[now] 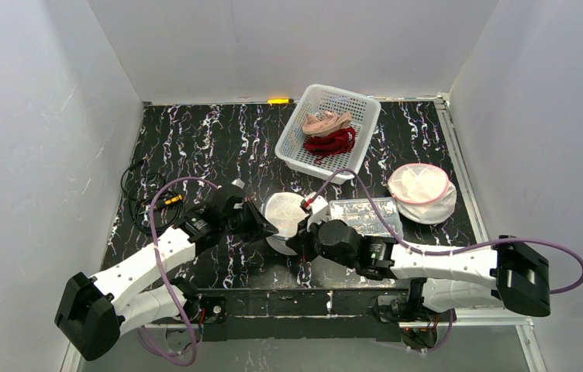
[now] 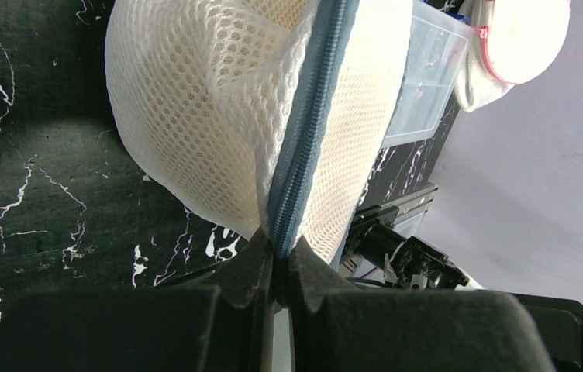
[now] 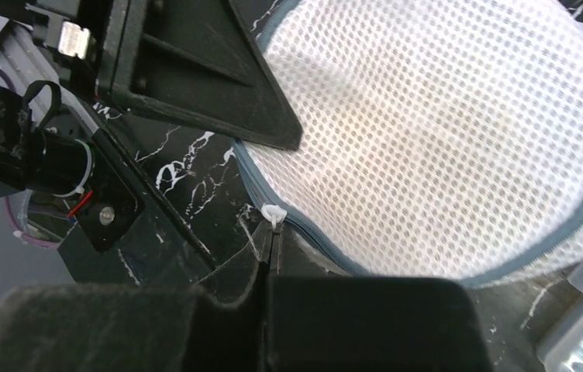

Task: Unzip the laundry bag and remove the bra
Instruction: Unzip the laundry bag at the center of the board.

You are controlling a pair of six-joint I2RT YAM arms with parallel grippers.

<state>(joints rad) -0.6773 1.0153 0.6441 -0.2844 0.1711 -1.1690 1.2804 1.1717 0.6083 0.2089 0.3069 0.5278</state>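
Mesh is filling both wrist views as I am watching from the console. The white laundry bag (image 1: 284,217) is lying on the black marbled table (image 1: 195,147) near its front edge, between the two arms.

The left gripper (image 2: 279,252) is pinching the bag's rim, its fingers pressed together on the blue-grey zipper (image 2: 312,132), which is running closed up the bag from that grip. From the other side, the right gripper (image 3: 270,240) is holding its fingers together on the small white zipper pull (image 3: 274,213) at the bag's near edge. A pale beige tint is showing through the mesh, but I am not making out what it is.

Just right of the bag, a clear plastic box (image 1: 366,213) is sitting, with a second white bag with pink trim (image 1: 422,190) beyond it. Farther back, a white basket (image 1: 288,143) is holding a pink garment (image 1: 325,122) and a red garment (image 1: 331,142).
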